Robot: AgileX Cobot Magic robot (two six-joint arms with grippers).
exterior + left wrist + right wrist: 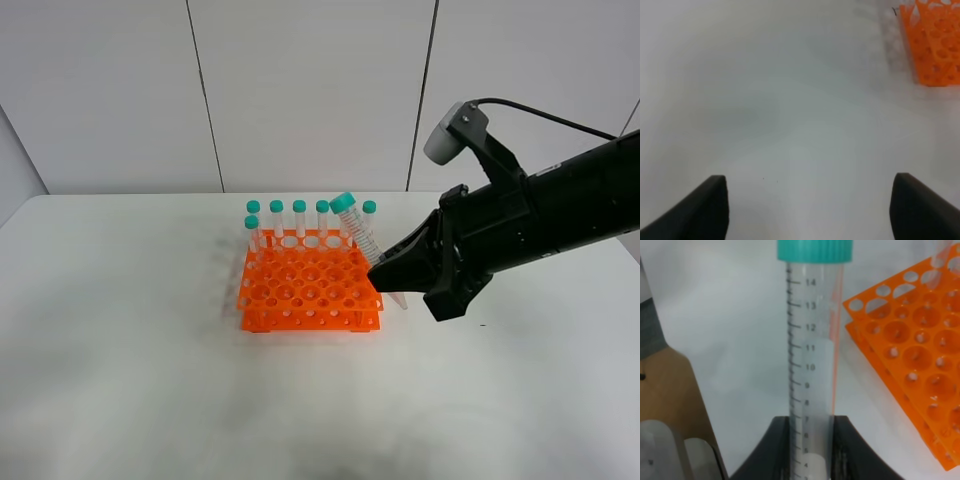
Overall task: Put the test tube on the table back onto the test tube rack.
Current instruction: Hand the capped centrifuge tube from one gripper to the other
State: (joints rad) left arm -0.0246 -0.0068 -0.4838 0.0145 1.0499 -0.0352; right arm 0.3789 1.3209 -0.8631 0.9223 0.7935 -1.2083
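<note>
My right gripper (385, 275) is shut on a test tube (357, 232), a clear tube with a teal cap and printed scale. It holds the tube tilted, cap up and leaning left, at the right edge of the orange test tube rack (305, 290). The tube's pointed tip (401, 300) shows below the gripper, just right of the rack. In the right wrist view the tube (812, 355) stands between the black fingers (780, 447), with the rack (920, 360) beside it. My left gripper (807, 210) is open over the white table (765, 100); it is out of the high view.
Several teal-capped tubes (288, 222) stand in the rack's back row and one at its left side. The rack's corner (932, 42) shows in the left wrist view. The right arm (540, 225) reaches in from the right. White wall panels stand behind the table.
</note>
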